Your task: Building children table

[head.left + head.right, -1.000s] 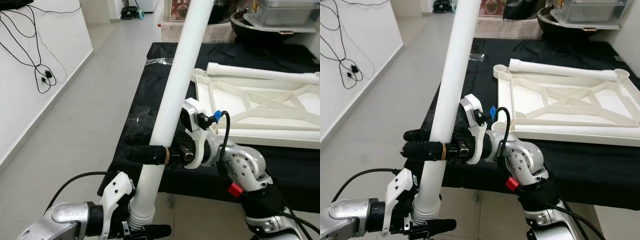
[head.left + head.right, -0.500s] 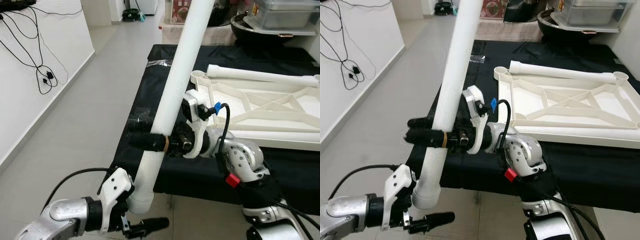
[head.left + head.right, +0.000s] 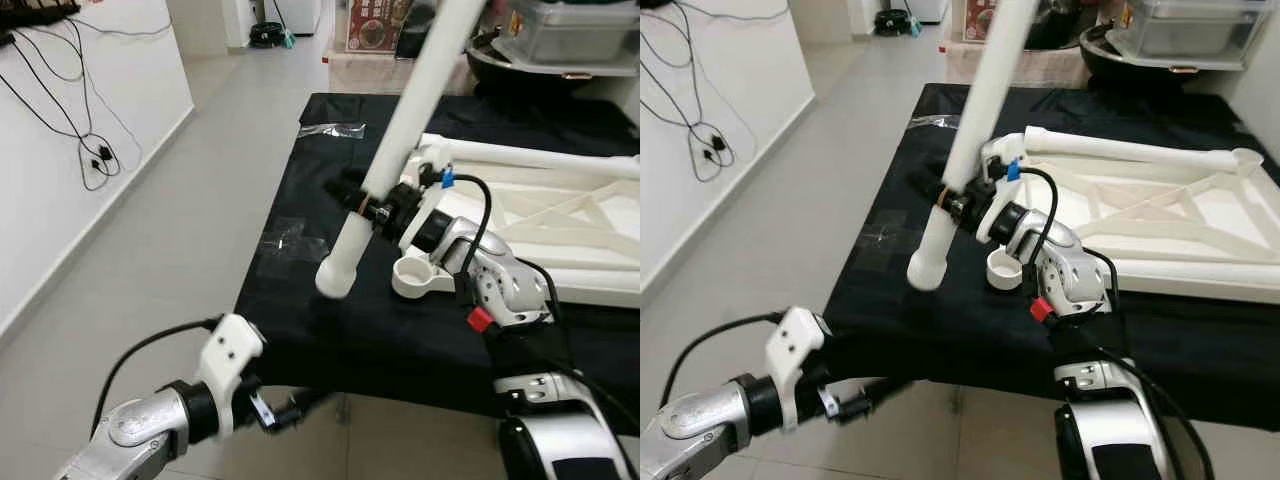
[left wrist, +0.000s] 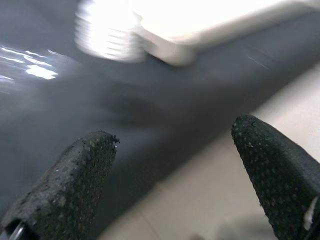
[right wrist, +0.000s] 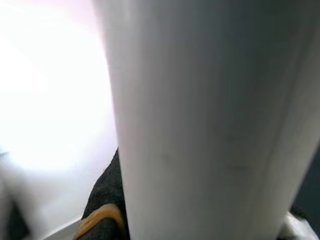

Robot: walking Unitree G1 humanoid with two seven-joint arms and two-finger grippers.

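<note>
The right gripper (image 3: 362, 203) is clamped around a long white table leg (image 3: 400, 130) near its lower end, at the centre of the left eye view. The leg slants from the top edge of the frame down toward the lower left, and its threaded end (image 3: 336, 279) hangs above the black-draped surface (image 3: 300, 290) without touching it. Just to the right of that end sits a round corner socket (image 3: 417, 276) of the white tabletop frame (image 3: 560, 215), which lies flat on the surface across the right side of the frame with its cross ribs facing up. The left gripper (image 4: 170, 175) is low in the lower left, off the near edge of the surface and above the tiled floor (image 3: 160, 260), its two black fingers (image 4: 70, 185) spread apart and holding nothing.
</note>
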